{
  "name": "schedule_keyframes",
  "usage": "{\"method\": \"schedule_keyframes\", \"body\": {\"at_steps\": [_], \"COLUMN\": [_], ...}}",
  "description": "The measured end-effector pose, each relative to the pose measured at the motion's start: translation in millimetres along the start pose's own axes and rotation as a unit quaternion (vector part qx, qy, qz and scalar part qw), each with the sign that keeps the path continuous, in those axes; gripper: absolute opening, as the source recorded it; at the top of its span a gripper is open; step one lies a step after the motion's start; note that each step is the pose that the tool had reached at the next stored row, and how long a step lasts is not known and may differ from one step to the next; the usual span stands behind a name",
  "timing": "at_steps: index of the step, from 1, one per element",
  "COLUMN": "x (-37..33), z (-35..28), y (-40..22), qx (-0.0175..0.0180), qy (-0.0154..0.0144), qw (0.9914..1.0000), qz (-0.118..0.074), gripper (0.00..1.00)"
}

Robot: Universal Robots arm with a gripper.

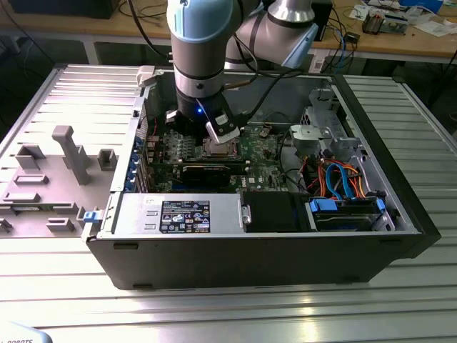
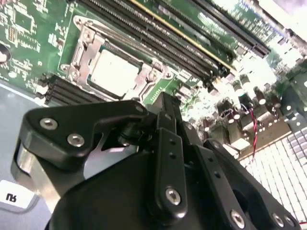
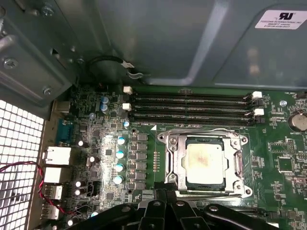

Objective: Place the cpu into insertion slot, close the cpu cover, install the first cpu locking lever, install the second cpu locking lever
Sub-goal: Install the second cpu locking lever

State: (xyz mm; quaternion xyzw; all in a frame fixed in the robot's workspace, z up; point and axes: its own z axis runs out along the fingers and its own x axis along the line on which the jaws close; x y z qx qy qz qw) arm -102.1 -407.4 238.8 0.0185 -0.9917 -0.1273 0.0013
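**Gripper** (image 1: 223, 136): hangs low inside the open computer case (image 1: 400, 214), just above the green circuit board (image 3: 283, 143). Finger state: closed.

**CPU** (image 3: 205, 163): lies flat in the insertion slot (image 3: 237, 165), silver top face up with a pale smear. In the first wrist view it sits directly beyond the gripper linkage.

**CPU cover** (image 3: 178, 143): silver frame lying down around the chip, its window showing the chip top.

**Surroundings:** long black card slots (image 3: 192, 108) run at 12 o'clock of the socket in the first wrist view; a row of blue-topped capacitors (image 3: 120, 160) at 9 o'clock; round coin battery (image 3: 299, 120) at about 2 o'clock. Red and black wires (image 3: 29, 167) cross the perforated case wall.

**Labels:** white sticker (image 3: 280, 19) on the case wall, black sticker (image 1: 185, 216) on the power supply; print not recorded.
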Motion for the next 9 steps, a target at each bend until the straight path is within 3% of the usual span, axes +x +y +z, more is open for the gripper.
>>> {"method": "schedule_keyframes", "body": {"at_steps": [9], "x": [0.0], "z": [-0.1], "y": [0.0], "qx": [0.0001], "qy": [0.0002], "qw": [1.0], "qz": [0.0], "gripper": [0.11]}}
